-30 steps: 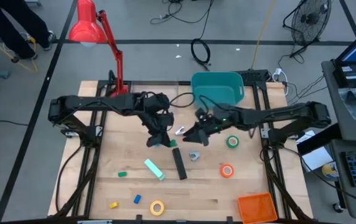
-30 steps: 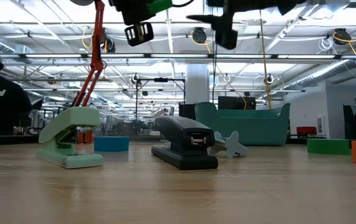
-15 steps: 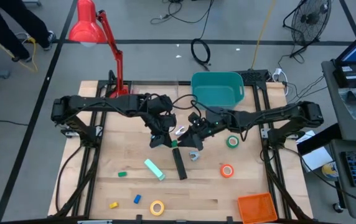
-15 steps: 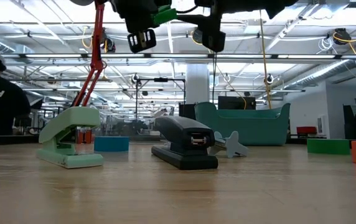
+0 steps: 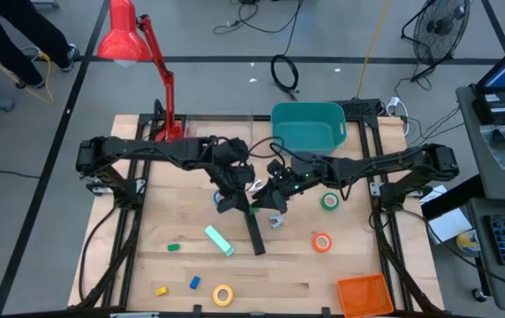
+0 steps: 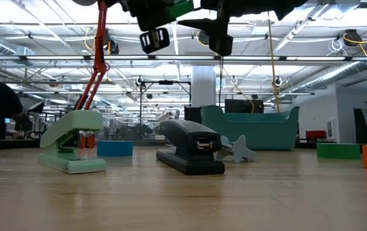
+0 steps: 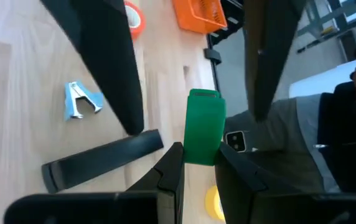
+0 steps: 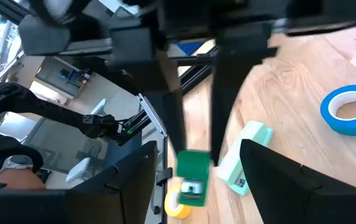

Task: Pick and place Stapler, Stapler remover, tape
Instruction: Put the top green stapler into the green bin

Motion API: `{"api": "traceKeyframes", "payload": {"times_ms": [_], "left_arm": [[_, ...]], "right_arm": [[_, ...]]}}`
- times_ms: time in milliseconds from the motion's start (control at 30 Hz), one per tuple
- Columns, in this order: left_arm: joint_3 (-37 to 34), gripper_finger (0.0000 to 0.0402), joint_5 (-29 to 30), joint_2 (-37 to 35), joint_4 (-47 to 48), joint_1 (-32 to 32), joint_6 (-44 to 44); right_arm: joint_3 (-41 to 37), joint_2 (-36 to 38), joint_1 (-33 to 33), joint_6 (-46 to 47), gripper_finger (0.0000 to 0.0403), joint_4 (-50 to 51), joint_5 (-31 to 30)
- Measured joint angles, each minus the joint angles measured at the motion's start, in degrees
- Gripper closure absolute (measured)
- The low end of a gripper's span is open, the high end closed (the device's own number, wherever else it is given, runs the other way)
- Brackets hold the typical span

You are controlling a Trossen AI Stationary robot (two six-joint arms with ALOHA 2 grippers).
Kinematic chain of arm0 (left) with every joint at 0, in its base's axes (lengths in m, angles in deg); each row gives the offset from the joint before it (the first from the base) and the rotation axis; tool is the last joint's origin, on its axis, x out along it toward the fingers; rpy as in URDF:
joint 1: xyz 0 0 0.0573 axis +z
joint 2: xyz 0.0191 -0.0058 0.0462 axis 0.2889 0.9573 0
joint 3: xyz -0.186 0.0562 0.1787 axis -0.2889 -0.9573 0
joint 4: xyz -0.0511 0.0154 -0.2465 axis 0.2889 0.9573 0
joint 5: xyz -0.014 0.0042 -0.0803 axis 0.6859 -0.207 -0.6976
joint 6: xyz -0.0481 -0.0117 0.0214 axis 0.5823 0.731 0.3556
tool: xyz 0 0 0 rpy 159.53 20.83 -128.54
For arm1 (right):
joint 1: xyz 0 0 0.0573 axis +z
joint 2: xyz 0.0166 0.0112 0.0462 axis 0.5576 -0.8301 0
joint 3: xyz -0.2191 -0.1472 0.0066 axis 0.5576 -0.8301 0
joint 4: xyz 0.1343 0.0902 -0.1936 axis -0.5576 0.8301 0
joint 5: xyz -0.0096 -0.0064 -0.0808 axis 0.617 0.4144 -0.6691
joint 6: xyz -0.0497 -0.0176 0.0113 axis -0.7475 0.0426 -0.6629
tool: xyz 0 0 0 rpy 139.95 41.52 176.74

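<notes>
Open-plan robotics lab, wooden table (image 5: 146,256), exposed ceiling pipes (image 6: 337,61), floor cables (image 5: 285,75)

You have little room above the table's middle: the left gripper (image 5: 236,200), clamped on a small green block (image 7: 204,126), hangs just beside the open right gripper (image 5: 264,200). Directly below lie the slim black bar-shaped stapler (image 5: 254,233) and the silver staple remover (image 5: 275,221).

Wooden table (image 5: 146,265). Black stapler (image 5: 254,233) near centre, silver staple remover (image 5: 275,221) just beside it, mint stapler (image 5: 218,240) on its left. Green tape (image 5: 329,201) and orange tape (image 5: 322,242) right of centre, yellow tape (image 5: 223,295) at front edge. Teal bin (image 5: 308,125) at back edge, orange basket (image 5: 363,294) front-right corner.
</notes>
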Motion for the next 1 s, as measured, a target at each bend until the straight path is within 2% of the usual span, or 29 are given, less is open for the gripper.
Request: {"api": "traceKeyframes", "payload": {"times_ms": [267, 400, 867, 1000], "left_arm": [[0.0, 0.0334, 0.0, 0.1, -0.4, 0.6, 0.2], [0.0, 0.0334, -0.1, 0.1, -0.5, 0.8, 0.2], [0.0, 0.0328, -0.6, 0.1, -0.4, 0.9, 0.0], [0.0, 0.0325, -0.8, 0.1, -0.3, 0.9, 0.2]], "right_arm": [[0.0, 0.0, 0.0, 0.0, 0.0179, 1.1, 0.0], [0.0, 0.0, 0.0, 0.0, 0.0193, 1.8, -0.1], [0.0, 0.0, 0.0, -1.2, 0.0313, 2.5, 0.0], [0.0, 0.0, 0.0, -2.3, 0.0336, 2.6, -0.1]]}}
